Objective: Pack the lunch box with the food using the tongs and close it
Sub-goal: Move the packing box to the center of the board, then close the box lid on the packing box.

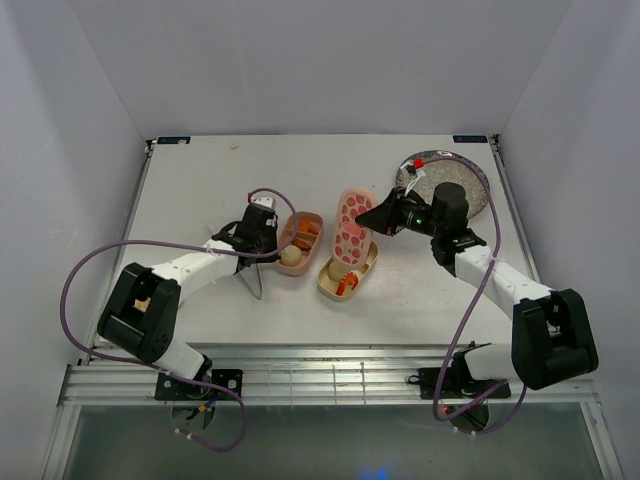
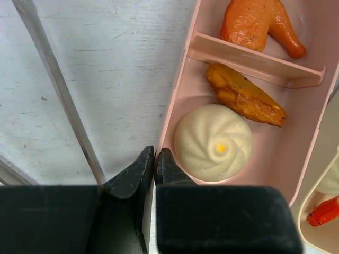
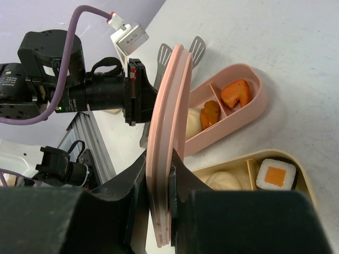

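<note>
The right hand (image 3: pixel 158 166) pinches the pink lid (image 3: pixel 167 106) upright on its edge over the tan tray (image 3: pixel 307 185) (an orange-topped piece (image 3: pixel 274 174) sits inside). The left hand (image 2: pixel 155 164) pinches the rim of the pink tray (image 2: pixel 183 79) beside the cream bun (image 2: pixel 213 143), with the tongs (image 2: pixel 58 90) just beside it.

Right tool (image 1: pixel 366 218) holds the pink lid (image 1: pixel 350 230) on edge above the tan tray (image 1: pixel 326 288).

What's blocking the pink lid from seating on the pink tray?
The left gripper: it pinches the rim of the pink tray at the bun end, one finger inside. The right gripper holds the pink lid on edge beside the tray; nothing else visible intervenes.
</note>
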Controlling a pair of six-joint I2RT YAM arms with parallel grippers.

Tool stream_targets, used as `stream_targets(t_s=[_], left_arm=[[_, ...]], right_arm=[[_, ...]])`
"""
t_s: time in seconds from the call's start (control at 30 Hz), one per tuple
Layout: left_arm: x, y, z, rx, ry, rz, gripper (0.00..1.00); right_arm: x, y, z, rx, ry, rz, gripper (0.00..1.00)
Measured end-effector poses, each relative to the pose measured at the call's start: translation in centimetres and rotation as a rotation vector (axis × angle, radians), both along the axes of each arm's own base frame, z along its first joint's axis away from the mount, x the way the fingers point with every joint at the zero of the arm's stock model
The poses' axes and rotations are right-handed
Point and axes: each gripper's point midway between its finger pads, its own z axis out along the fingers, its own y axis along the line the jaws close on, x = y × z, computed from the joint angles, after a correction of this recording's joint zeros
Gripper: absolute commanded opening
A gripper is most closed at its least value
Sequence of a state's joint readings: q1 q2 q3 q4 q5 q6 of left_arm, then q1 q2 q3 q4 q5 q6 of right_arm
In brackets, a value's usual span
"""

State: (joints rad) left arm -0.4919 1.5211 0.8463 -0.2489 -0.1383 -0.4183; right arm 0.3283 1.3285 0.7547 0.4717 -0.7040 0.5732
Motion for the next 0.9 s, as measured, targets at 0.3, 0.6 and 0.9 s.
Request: stream_targets(t_s=[0.3, 0.6, 0.9], left_arm=[[-0.3, -0.3, -0.1, -0.045, -0.027, 0.026, 0.45], [0.2, -0.9, 4.2, -0.11, -0.093, 0.027, 0.68], [5.7, 0.5, 16.4, -0.284, -0.295, 0.053, 0.68]], right_arm=[[-0.5, 3.6, -1.7, -0.019, 0.055, 0.063, 0.08], [0.3, 7.5, -4.9, 0.022, 0.207, 0.099, 0.08], [2.7, 12.0, -5.7, 0.137, 0.318, 0.088, 0.08]])
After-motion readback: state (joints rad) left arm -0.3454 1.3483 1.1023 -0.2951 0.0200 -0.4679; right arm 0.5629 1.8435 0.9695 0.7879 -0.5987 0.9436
